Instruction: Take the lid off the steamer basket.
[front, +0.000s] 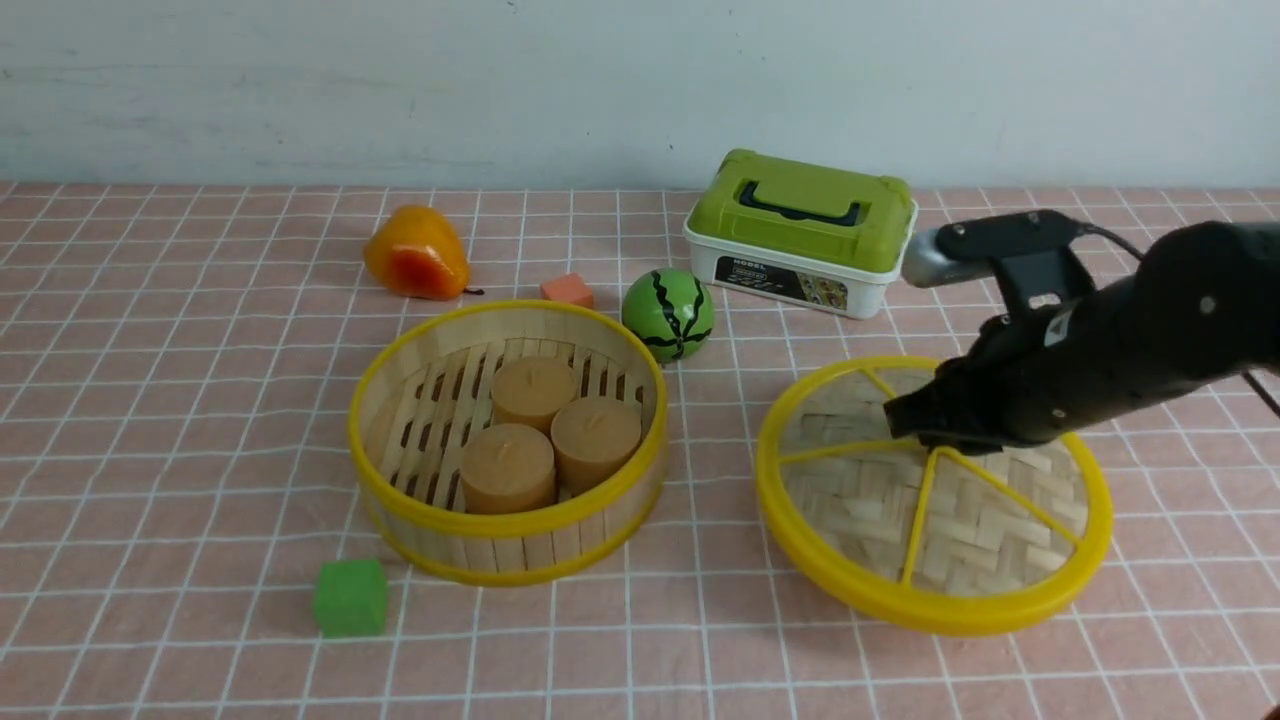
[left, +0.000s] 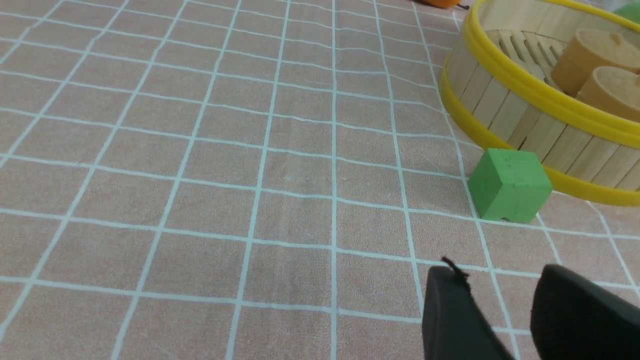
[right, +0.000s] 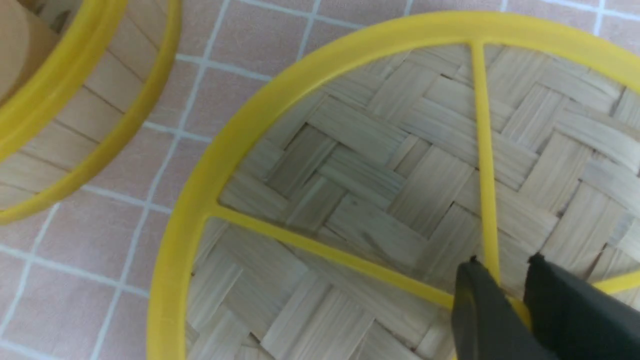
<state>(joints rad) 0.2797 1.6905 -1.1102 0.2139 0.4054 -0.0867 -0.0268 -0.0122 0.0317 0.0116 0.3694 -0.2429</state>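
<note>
Steamer basket (front: 505, 545): one, uncovered, standing left of centre on the pink checked tablecloth (front: 180, 420). Inside it are three tan cylinders (front: 533, 390), upright on the slatted floor and packed close together.

Lid (front: 870, 520): one, off the basket and to its right, with a strip of cloth between the two yellow rims. Four yellow spokes show in the front view; the arm hides the rest. It cannot be told whether the lid rests on the cloth or hangs just clear of it.

Right gripper (right: 505, 260): over the middle of the lid, its two dark fingers clamped on the yellow hub where the spokes meet.

Left gripper (left: 497, 272): low over bare cloth, fingers apart, with nothing between them. It is near the green cube and touches nothing.

Other items, one of each:
- Green cube (front: 350, 597), just in front of the basket's left side.
- Orange cube (front: 567, 290), behind the basket.
- Watermelon-striped ball (front: 668, 313), behind the basket to the right.
- Orange-yellow pear-shaped toy fruit (front: 415, 253), far left.
- Green-lidded white box (front: 800, 230), closed, behind the lid.
</note>
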